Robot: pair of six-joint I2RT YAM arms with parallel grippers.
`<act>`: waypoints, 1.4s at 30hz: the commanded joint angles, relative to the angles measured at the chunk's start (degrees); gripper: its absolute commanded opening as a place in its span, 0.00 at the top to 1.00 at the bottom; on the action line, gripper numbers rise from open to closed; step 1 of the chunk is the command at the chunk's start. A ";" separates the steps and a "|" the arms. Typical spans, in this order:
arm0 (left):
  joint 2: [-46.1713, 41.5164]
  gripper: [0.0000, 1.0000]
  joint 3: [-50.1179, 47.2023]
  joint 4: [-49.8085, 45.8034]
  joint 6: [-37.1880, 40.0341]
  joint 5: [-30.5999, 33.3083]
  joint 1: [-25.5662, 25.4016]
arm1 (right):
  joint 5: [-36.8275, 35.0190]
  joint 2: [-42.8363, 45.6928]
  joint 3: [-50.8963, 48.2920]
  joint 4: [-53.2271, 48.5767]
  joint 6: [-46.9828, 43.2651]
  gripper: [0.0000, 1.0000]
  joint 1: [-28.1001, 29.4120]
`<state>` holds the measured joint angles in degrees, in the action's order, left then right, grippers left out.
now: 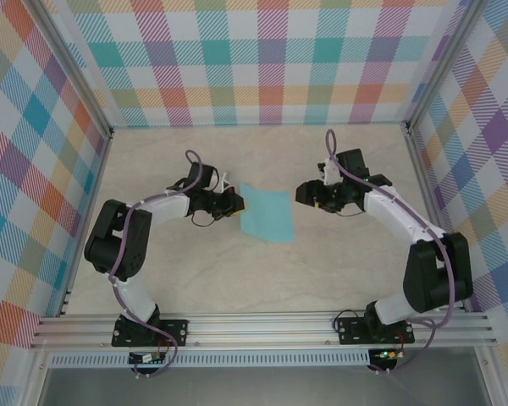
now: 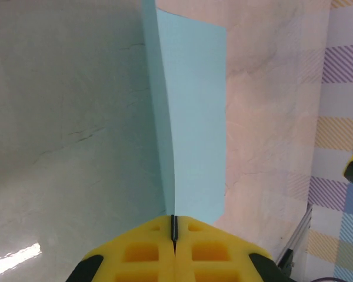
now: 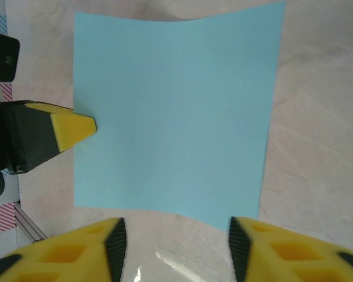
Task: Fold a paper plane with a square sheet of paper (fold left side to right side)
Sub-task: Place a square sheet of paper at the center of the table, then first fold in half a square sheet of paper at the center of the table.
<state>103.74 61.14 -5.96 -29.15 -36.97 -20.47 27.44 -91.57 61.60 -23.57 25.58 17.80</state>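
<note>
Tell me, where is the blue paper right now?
In the top view, the square sheet of paper lies between the two hands; the left hand pinches its left edge, and the open right hand is near its right edge.

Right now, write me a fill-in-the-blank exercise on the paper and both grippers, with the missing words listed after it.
1. The left gripper is ___ on one edge of the square sheet of paper.
2. The right gripper has its jaws ___, with nothing between them.
3. The sheet shows no crease, so it is not yet ___.
Missing words: shut; open; folded.
</note>
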 commanded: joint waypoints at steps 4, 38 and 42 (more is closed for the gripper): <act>-0.41 1.00 1.29 -5.44 4.14 2.19 0.62 | 3.15 -13.09 4.28 9.58 5.76 0.82 1.71; 2.86 0.46 6.09 6.41 -4.61 -5.37 -8.10 | -4.37 -24.07 3.77 7.38 4.96 0.85 3.82; 4.90 0.53 6.44 8.05 -5.56 -6.07 -8.62 | 0.78 -23.17 3.02 12.50 7.00 0.84 3.40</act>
<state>107.07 66.28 0.27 -33.82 -41.52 -28.42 26.15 -113.82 66.65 -13.28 31.24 20.84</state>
